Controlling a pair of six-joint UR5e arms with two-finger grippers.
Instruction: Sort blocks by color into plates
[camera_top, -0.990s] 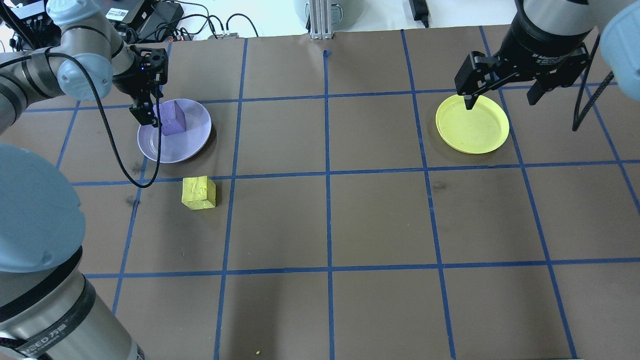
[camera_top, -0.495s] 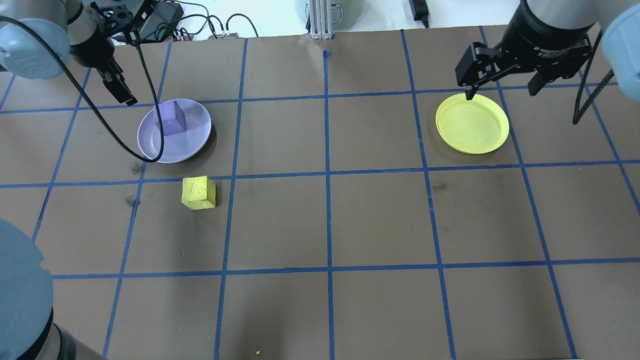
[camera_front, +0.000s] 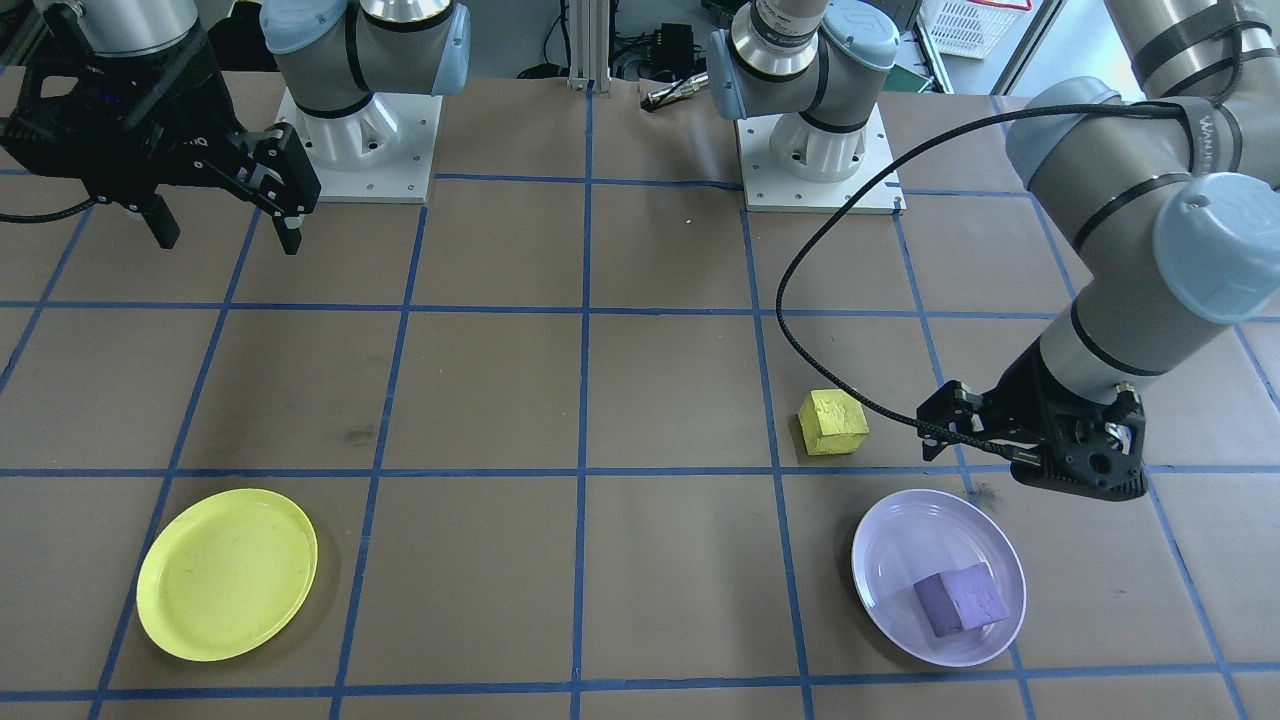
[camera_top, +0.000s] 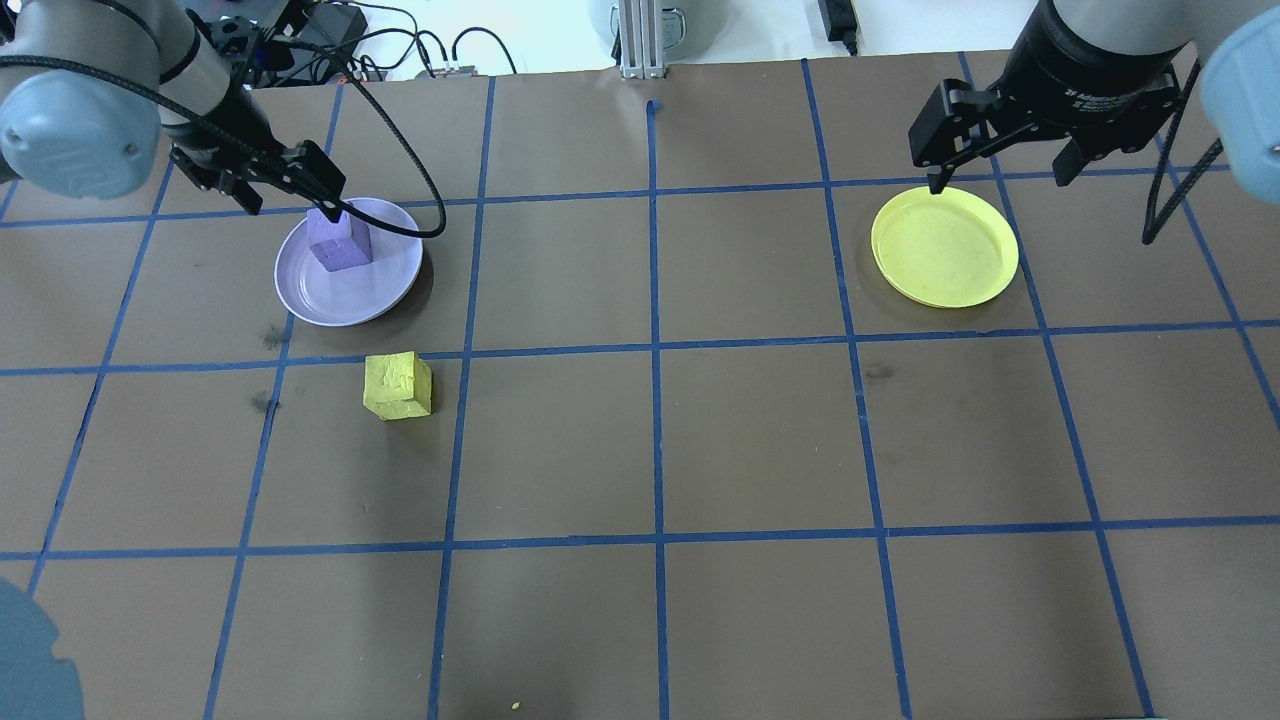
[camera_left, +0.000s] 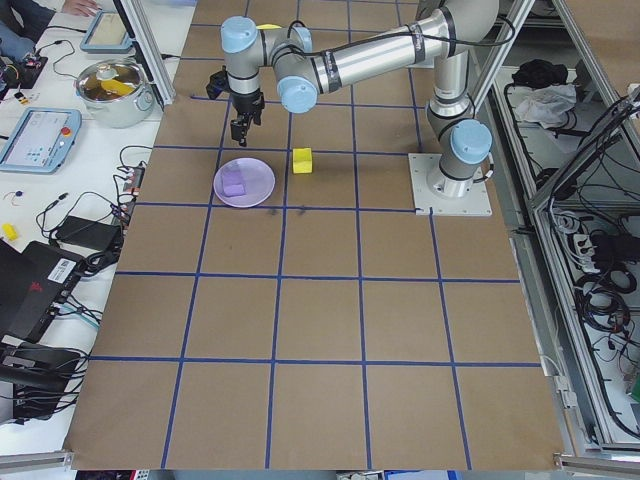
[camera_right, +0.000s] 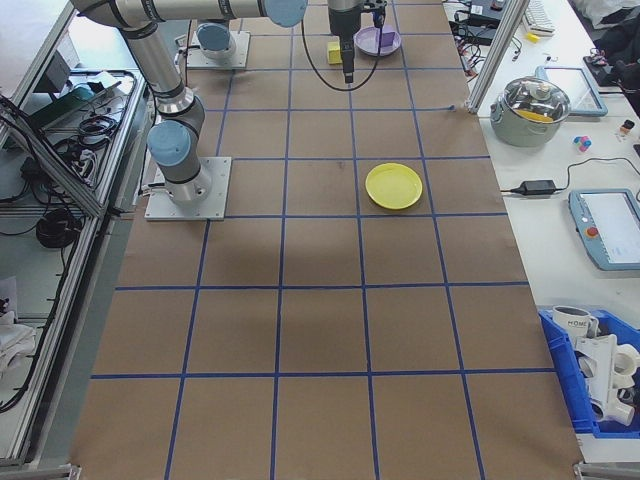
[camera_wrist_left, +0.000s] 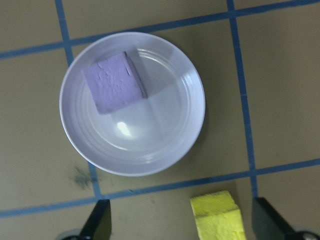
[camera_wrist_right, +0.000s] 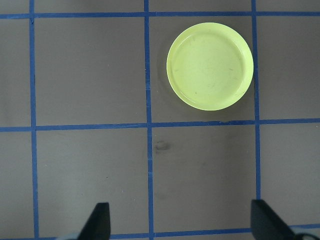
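Taking the lavender plate (camera_top: 345, 275) as the landmark and reading the overhead view from left to right: the left gripper (camera_top: 290, 180) has pulled up off the purple block (camera_top: 338, 240) it was beside a second ago. It now hangs on the robot's side of the plate, near the yellow block, jaws spread wide with nothing between them. The block sits loose in the far half of the plate, so the purple half of the sort looks finished.

Just in front of the plate, on the robot's side and slightly to the right, the yellow block (camera_top: 398, 385) lies on the bare table (camera_top: 760, 440), unmoved and apart from the rim. In the left wrist view it already shows between the open fingertips, which suggests it is the next pickup.

Far right of the lavender plate, the yellow plate (camera_top: 944, 248) holds nothing. The right gripper (camera_top: 1000, 170) has drifted slightly back and hovers high over the table on the robot's side of it, jaws wide and carrying nothing.

Nothing lies between the yellow block and its plate; the snags are the long carry and the waiting right arm.
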